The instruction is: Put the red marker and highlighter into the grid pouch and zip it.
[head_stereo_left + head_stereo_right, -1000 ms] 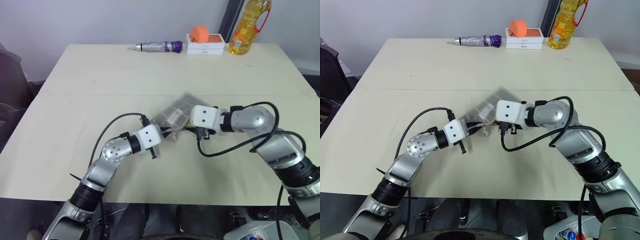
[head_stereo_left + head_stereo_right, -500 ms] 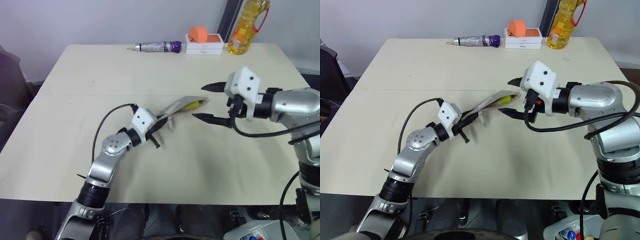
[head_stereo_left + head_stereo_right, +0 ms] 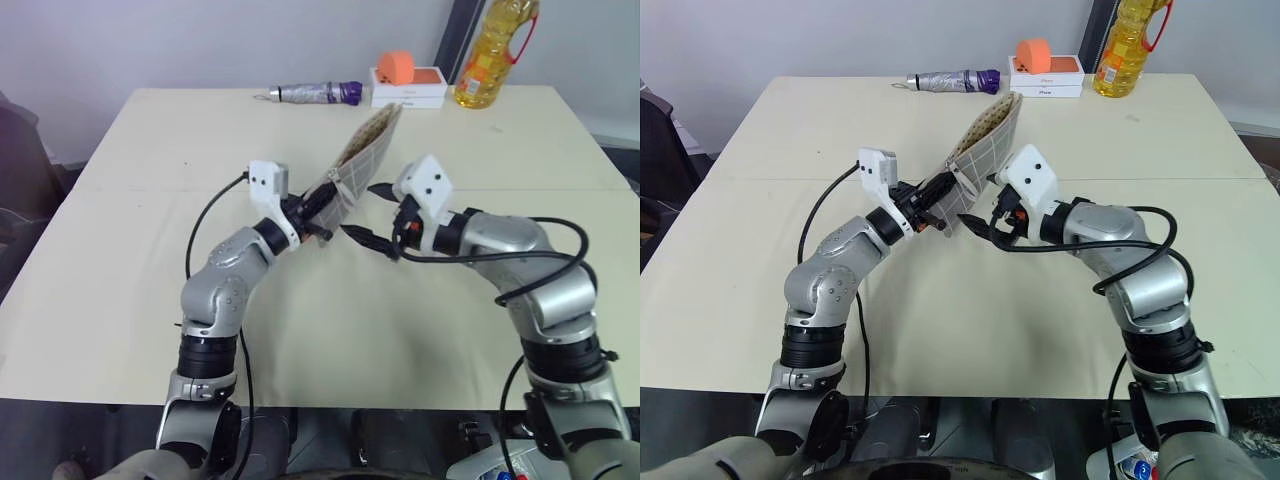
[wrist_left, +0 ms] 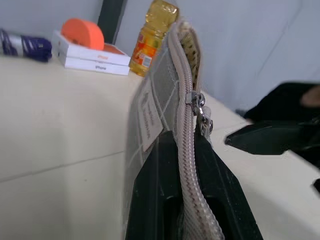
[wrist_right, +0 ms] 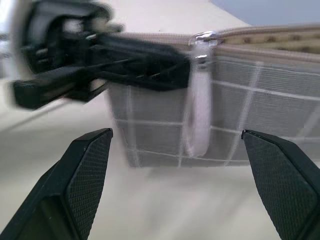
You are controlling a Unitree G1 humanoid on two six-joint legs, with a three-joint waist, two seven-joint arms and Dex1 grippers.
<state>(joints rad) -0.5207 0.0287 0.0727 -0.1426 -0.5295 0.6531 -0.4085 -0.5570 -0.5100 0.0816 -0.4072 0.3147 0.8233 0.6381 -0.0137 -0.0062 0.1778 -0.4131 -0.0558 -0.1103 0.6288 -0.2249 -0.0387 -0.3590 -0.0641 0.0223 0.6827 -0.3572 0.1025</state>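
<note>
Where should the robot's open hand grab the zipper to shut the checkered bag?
Probably the white pull cord hanging from the zipper slider, which dangles loose against the grid pouch. The open right gripper already faces it side-on, so closing there suits. The left gripper holds the pouch's closed end up.

Pale beige table [image 3: 130,300], grey wall [image 3: 200,40]

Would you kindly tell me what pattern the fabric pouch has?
The flat fabric pouch is grey with white grid lines, clearest in the right wrist view.
</note>
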